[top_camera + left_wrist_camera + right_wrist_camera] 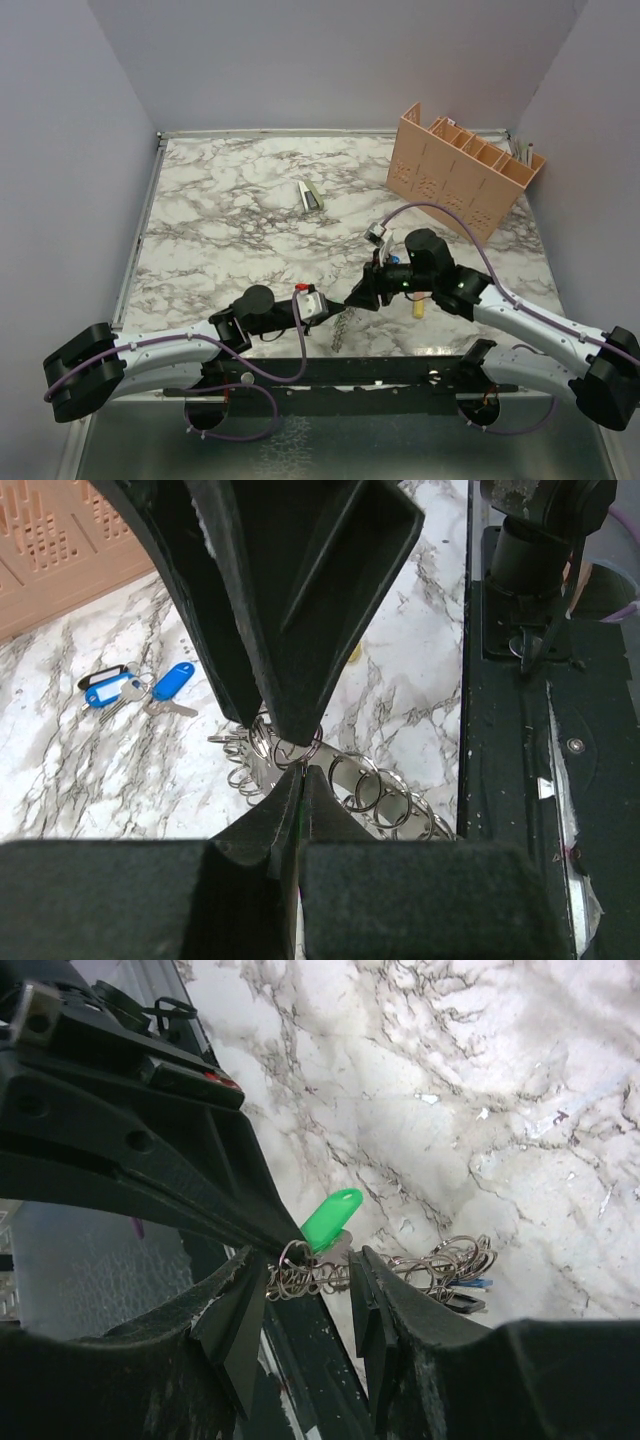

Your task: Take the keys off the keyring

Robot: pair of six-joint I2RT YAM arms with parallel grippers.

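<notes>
Keyring (375, 792) is held up above the middle of the table's (230, 200) near edge, showing as a string of silver loops. I'm seeing the left end effector (292, 780) pinching closed on the end loop. Right end effector (307, 1280) is sitting open, its fingers straddling the loops. Green key (330, 1218) is sticking up right at the pinch. Blue keys (130, 690) are lying apart, toward the crate (465, 170) in the far right corner.
</notes>
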